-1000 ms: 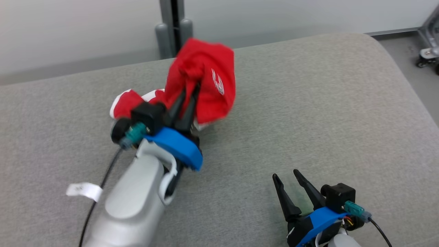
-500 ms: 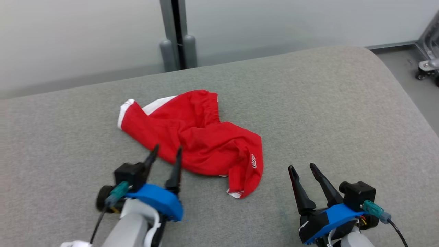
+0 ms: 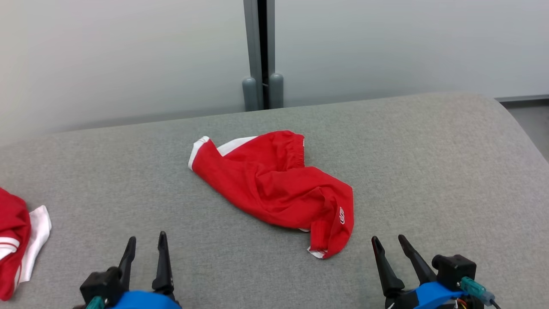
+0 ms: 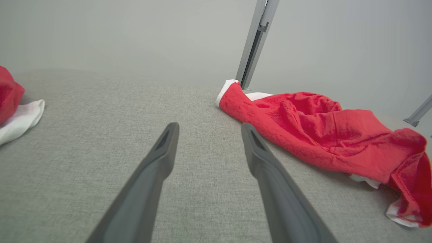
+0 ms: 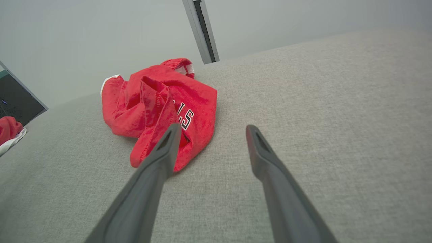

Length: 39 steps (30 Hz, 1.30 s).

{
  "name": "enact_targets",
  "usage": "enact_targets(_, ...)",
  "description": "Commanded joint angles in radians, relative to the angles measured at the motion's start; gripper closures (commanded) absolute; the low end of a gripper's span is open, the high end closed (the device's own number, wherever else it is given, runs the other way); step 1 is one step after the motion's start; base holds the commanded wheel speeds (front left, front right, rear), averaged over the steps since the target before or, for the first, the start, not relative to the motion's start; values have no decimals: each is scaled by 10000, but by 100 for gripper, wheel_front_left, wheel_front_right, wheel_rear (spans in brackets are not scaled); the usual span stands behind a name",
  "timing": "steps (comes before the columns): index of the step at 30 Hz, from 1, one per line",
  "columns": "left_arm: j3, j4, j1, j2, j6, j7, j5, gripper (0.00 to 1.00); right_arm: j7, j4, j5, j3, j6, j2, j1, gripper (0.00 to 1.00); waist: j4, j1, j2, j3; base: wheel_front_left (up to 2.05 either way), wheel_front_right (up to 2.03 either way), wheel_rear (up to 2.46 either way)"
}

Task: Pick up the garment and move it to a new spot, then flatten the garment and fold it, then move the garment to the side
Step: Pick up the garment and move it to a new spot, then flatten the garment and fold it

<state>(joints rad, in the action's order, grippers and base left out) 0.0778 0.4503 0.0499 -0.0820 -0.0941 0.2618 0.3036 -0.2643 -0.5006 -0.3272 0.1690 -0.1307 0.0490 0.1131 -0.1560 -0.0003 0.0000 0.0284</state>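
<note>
We are looking down on a grey padded surface (image 3: 429, 171). The red garment (image 3: 279, 184) is lying crumpled near its middle. Its white-trimmed end is pointing toward the far left, and the end with white lettering is drooping toward the near right.

We are holding our left gripper (image 3: 147, 236) at the near left, its fingers (image 4: 158, 162) spread apart and gripping nothing. In the left wrist view bare grey cloth is showing between them, and the garment is lying ahead and to their right.

We are holding our right gripper (image 3: 388, 237) at the near right, likewise spread and empty, near the garment's lettered end but apart from it. In the right wrist view one finger (image 5: 163, 152) is crossing in front of that end.

Another red and white cloth (image 3: 17, 244) is lying at the far left edge, well apart from the garment. A grey post (image 3: 259, 51) is standing behind the surface against a pale wall (image 3: 107, 56).
</note>
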Motion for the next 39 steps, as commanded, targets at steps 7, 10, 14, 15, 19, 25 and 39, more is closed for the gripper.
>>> enact_targets(7,-424,-715,-1013,311,-134,40,-358,0,0,-289,142,148,0,37,-494,0,256,3,0,-226,0,0,0)
enact_targets(10,-181,-630,-1066,311,-160,40,-145,0,0,-336,172,248,0,36,-554,0,317,3,0,-229,0,0,0)
enact_targets(14,-150,-563,-862,312,-60,40,-148,0,0,-412,14,582,0,35,-324,0,503,3,0,-131,0,0,0)
enact_targets(15,-141,-547,-818,313,-64,40,-180,0,0,-521,-25,771,0,34,-228,0,567,3,0,-98,0,0,0)
enact_targets(19,-51,-354,-695,316,-109,38,-199,0,-2,-1070,-270,1331,1,45,308,0,932,3,0,125,0,0,0)
enact_targets(25,175,-261,-438,317,-87,40,136,0,-2,-1911,-184,1273,0,48,835,0,1678,3,0,435,0,0,0)
enact_targets(39,33,-173,-501,316,-143,40,-66,0,-1,-1511,-1210,496,0,48,912,100,2135,3,0,621,0,0,0)
